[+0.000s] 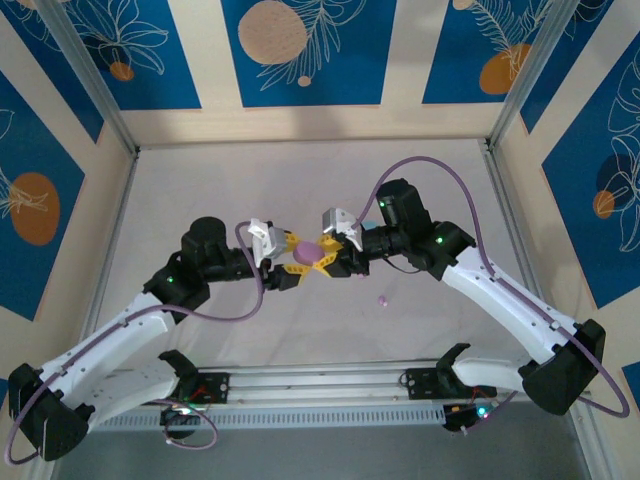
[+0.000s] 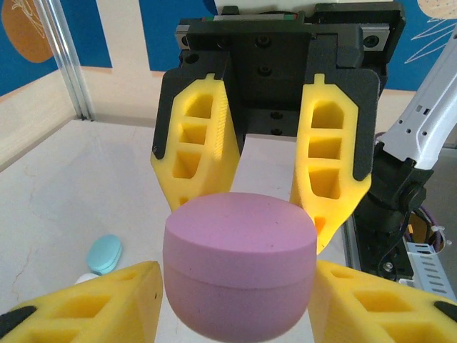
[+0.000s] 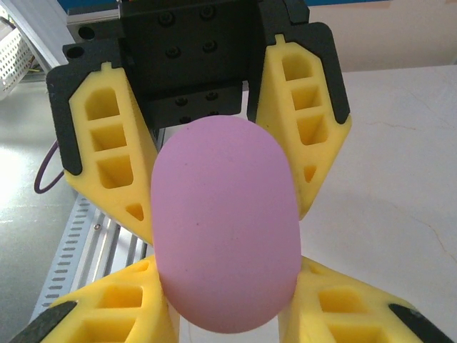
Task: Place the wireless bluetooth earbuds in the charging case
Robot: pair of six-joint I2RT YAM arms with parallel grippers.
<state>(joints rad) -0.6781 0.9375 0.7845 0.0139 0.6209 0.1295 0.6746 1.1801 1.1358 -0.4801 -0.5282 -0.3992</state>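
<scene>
Over the pale bench (image 1: 300,180), we find the left hand (image 1: 293,260) and the right hand (image 1: 327,254) meeting nose to nose. Only the right grips the pink charging case (image 1: 308,252), which is held between them. The lid is down and the seam unbroken (clearest from the left wrist), so we judge the task barely begun: the case is yet to open and no bud is seated. The left wrist view also supplies a teal oval (image 2: 104,254) on the bench; we cannot tell whether it is a bud or a case. The overhead view supplies a pink earbud (image 1: 383,299) lying loose on the bench, well apart from the case.
</scene>
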